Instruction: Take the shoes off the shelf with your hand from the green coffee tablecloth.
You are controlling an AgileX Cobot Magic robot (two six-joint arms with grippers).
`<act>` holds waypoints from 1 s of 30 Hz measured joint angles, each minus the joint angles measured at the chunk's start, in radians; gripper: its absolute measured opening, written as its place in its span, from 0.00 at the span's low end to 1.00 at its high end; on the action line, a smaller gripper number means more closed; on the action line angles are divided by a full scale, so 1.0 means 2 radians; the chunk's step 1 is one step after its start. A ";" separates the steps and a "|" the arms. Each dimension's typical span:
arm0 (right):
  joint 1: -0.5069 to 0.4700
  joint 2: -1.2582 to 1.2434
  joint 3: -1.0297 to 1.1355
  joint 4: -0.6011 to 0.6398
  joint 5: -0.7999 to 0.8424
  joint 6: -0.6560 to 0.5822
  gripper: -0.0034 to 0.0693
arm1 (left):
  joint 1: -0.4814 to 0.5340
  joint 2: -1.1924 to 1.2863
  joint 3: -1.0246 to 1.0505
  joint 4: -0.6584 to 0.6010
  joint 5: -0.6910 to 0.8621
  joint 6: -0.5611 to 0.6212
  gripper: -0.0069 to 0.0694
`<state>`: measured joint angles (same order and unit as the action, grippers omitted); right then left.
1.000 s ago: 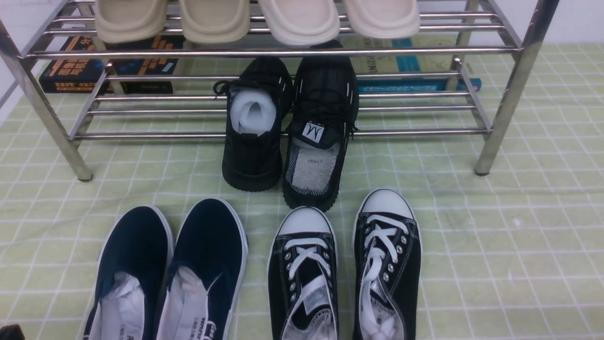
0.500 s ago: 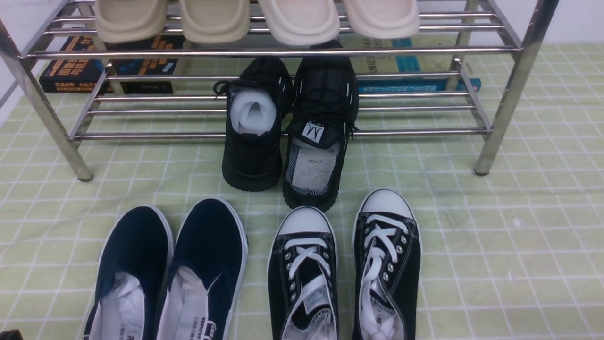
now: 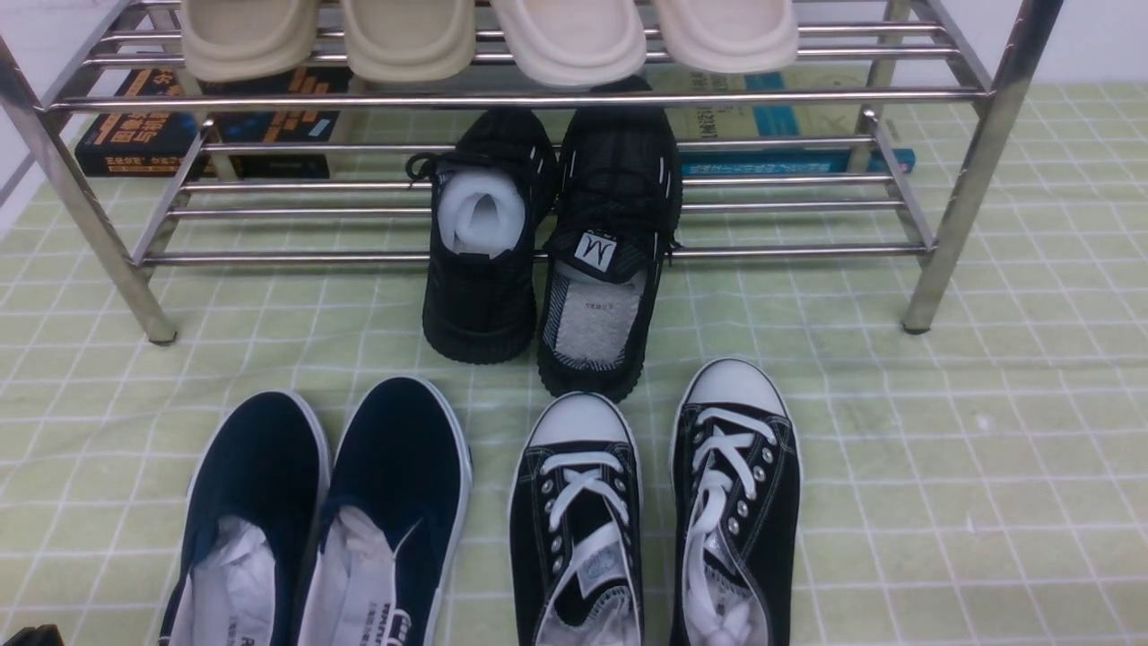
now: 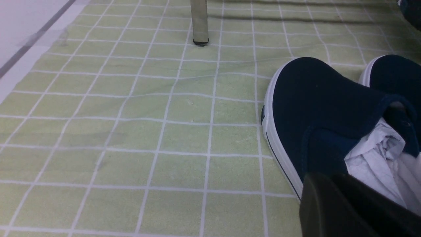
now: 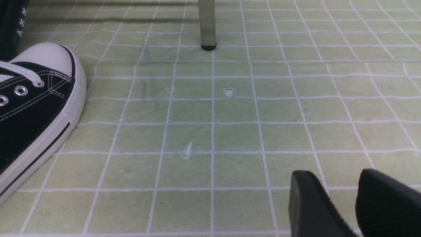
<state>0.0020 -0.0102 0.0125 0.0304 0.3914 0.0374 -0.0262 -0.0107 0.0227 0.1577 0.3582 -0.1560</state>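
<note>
The pair of navy slip-on shoes [image 3: 323, 511] with white soles and white paper stuffing lies on the green grid tablecloth [image 3: 942, 449] at the front left, in front of the steel shelf [image 3: 538, 99]. In the left wrist view the left shoe [image 4: 322, 108] is close by. My left gripper [image 4: 329, 187] shows only as one black mass over that shoe's side, and its jaws cannot be made out. A black bit of it [image 3: 31, 635] shows at the front view's bottom left corner. My right gripper [image 5: 342, 184] hovers over bare cloth with a narrow gap between its fingers and holds nothing.
Black mesh shoes [image 3: 547, 242] lean off the shelf's lower tier onto the cloth. Black lace-up sneakers [image 3: 655, 502] lie right of the navy pair. Beige slippers [image 3: 484, 36] sit on the top tier. Books [image 3: 206, 121] lie behind the shelf. Shelf legs [image 4: 199, 23] [image 5: 207, 26] stand ahead of each wrist.
The black bit of my left gripper at the bottom left corner of the front view has sunk and shifted slightly. The shoes have not moved.
</note>
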 joint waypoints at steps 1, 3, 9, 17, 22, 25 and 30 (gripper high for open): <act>0.000 0.000 0.000 0.000 0.000 0.000 0.38 | 0.000 0.000 0.000 0.000 0.000 0.000 0.16; 0.000 0.000 0.000 0.000 0.000 0.000 0.38 | 0.000 0.000 0.000 0.000 0.000 0.000 0.16; 0.000 0.000 0.000 0.000 0.000 0.000 0.38 | 0.000 0.000 0.000 0.000 0.000 0.000 0.17; 0.000 0.000 0.000 0.000 0.000 0.000 0.38 | 0.000 0.000 0.000 0.000 0.000 0.000 0.18; 0.000 0.000 0.000 0.000 0.000 0.000 0.38 | 0.000 0.000 0.000 0.000 0.000 0.000 0.19; 0.000 0.000 0.000 0.000 0.000 0.000 0.38 | 0.000 0.000 0.000 0.000 0.000 0.000 0.20; 0.000 0.000 0.000 0.000 0.000 0.000 0.38 | 0.000 0.000 0.000 0.000 0.000 0.000 0.20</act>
<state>0.0020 -0.0102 0.0125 0.0304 0.3914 0.0374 -0.0262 -0.0107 0.0227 0.1577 0.3591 -0.1560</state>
